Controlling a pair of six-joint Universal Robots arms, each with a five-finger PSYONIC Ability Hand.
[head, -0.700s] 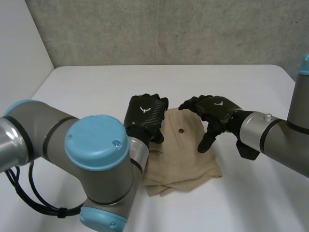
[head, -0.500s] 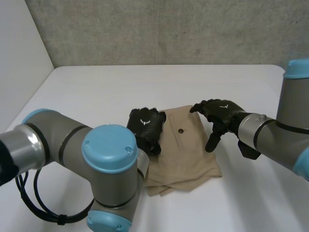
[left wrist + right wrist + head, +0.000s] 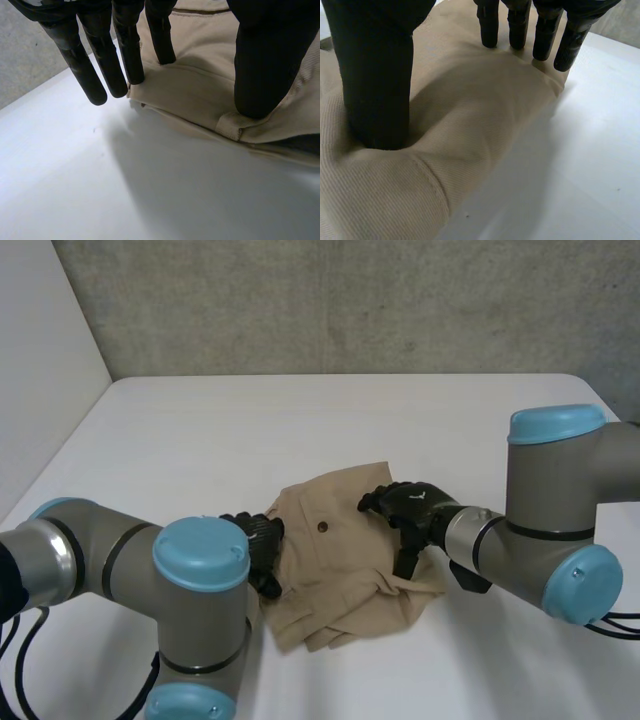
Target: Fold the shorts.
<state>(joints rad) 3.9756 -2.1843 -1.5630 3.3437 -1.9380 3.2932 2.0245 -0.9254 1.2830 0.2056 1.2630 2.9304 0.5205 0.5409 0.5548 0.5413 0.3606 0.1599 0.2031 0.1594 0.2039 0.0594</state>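
From the head view, the tan shorts (image 3: pixel 335 575) are lying rumpled near the middle of the white table (image 3: pixel 180 440), with a small dark button (image 3: pixel 322 527) showing on top. The left hand (image 3: pixel 258 543) is sitting at the shorts' left edge. The right hand (image 3: pixel 405 505) is resting on their right side, fingers pointing down into the cloth.

In the left wrist view, the left hand (image 3: pixel 260 60) is standing with its fingers (image 3: pixel 82 60) straight and well apart from the thumb, grasping nothing. The thumb is pressing on the shorts (image 3: pixel 200 85) beside a belt loop (image 3: pixel 231 125). One fingertip is touching the cloth, and the others are hanging just past its edge over the table (image 3: pixel 100 190); whether they are touching it I can't quite tell.

In the right wrist view, the right hand (image 3: pixel 375 75) is spread wide too and is not gripping anything. Its thumb is digging a dent into the shorts (image 3: pixel 470 115), and its straight fingers (image 3: pixel 517 25) are resting along the far edge, with the bare table (image 3: pixel 580 165) just beside.
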